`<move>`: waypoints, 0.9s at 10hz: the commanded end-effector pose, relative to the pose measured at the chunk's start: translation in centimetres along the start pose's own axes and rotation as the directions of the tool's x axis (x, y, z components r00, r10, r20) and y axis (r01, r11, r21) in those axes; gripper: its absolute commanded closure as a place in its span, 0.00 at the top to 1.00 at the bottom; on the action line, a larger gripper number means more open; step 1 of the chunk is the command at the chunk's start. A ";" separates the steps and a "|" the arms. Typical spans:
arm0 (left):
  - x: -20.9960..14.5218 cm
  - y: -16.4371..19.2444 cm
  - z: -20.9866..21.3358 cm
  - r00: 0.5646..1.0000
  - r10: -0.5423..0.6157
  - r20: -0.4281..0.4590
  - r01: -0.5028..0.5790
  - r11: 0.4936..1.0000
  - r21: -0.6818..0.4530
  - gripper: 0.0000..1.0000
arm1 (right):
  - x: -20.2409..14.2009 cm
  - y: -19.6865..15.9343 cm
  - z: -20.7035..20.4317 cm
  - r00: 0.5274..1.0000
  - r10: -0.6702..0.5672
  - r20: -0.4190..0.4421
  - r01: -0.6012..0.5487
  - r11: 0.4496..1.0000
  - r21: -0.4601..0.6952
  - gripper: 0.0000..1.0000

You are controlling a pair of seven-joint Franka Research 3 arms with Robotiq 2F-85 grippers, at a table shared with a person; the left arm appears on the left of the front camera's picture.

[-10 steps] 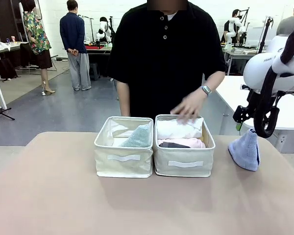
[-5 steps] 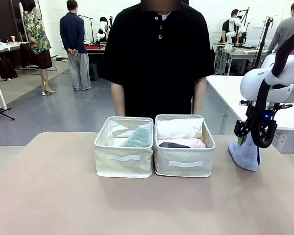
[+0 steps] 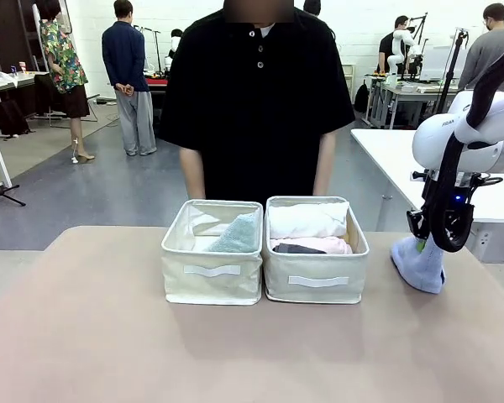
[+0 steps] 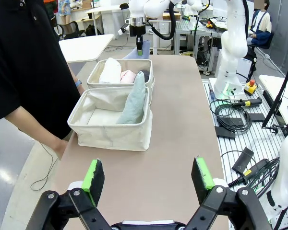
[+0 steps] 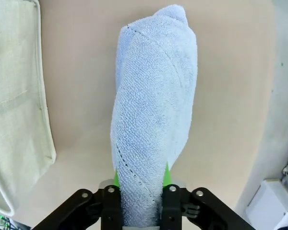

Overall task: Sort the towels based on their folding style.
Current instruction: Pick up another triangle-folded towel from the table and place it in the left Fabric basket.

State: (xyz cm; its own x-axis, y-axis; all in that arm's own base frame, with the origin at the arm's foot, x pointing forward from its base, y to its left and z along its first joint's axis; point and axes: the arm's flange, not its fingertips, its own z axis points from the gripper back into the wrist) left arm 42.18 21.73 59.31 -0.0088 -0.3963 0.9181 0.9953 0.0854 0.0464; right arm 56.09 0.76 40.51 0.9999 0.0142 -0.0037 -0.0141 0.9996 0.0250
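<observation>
A light blue cone towel (image 3: pixel 420 264) stands on the table at the right, and my right gripper (image 3: pixel 421 244) is shut on its pointed top. In the right wrist view the green pads (image 5: pixel 166 173) pinch the light blue towel (image 5: pixel 153 110) from both sides. The left cream bin (image 3: pixel 212 285) holds a pale green cone towel (image 3: pixel 237 233). The right cream bin (image 3: pixel 316 294) holds a white roll (image 3: pixel 307 220), a pink roll (image 3: pixel 321 244) and a dark grey roll (image 3: pixel 294 249). My left gripper (image 4: pixel 148 175) hangs open above bare table, well short of the bins (image 4: pixel 110 132).
A person in a black shirt (image 3: pixel 256 109) stands right behind the bins, arms down at the sides. A white table (image 3: pixel 395 159) stands behind on the right. The tan tabletop (image 3: pixel 151 353) in front of the bins is bare.
My right gripper came down onto the light blue cone and closed on its top. The person drew a hand back from the right bin and stood upright.
</observation>
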 end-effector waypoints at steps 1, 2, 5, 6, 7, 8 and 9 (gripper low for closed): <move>0.2 -0.2 -0.1 1.000 0.008 0.004 -0.008 1.000 0.017 0.95 | 0.1 0.2 0.6 1.000 -0.023 -0.015 0.024 0.999 0.027 0.00; 0.2 -0.2 -0.1 1.000 0.008 0.004 -0.008 1.000 0.017 0.95 | 0.1 0.4 0.9 1.000 -0.019 -0.014 0.019 0.999 0.026 0.00; 0.2 -0.2 -0.1 1.000 0.008 0.004 -0.008 1.000 0.017 0.95 | -3.4 3.1 7.4 0.997 0.078 0.020 -0.077 0.997 -0.023 0.06; 0.2 -0.2 -0.1 1.000 0.008 0.004 -0.008 1.000 0.017 0.95 | -6.9 5.6 13.0 0.981 0.181 0.067 -0.178 0.983 -0.048 0.06; 0.2 -0.2 -0.1 1.000 0.008 0.004 -0.008 1.000 0.017 0.95 | -10.0 7.6 17.9 0.961 0.248 0.122 -0.241 0.968 -0.067 0.06; 0.2 -0.2 -0.1 1.000 0.008 0.004 -0.008 1.000 0.017 0.95 | -12.9 9.3 21.9 0.944 0.289 0.161 -0.276 0.956 -0.101 0.06; 0.2 -0.2 -0.1 1.000 0.008 0.004 -0.008 1.000 0.017 0.95 | -15.7 11.0 24.7 0.923 0.342 0.175 -0.322 0.937 -0.134 0.06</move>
State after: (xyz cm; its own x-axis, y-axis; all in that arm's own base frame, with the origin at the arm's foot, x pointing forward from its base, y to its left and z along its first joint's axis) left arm 42.18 21.72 59.33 -0.0092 -0.3967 0.9179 0.9952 0.0856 0.0470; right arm 40.88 10.66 64.51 0.9410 0.2959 0.1642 -0.2876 0.9550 -0.0725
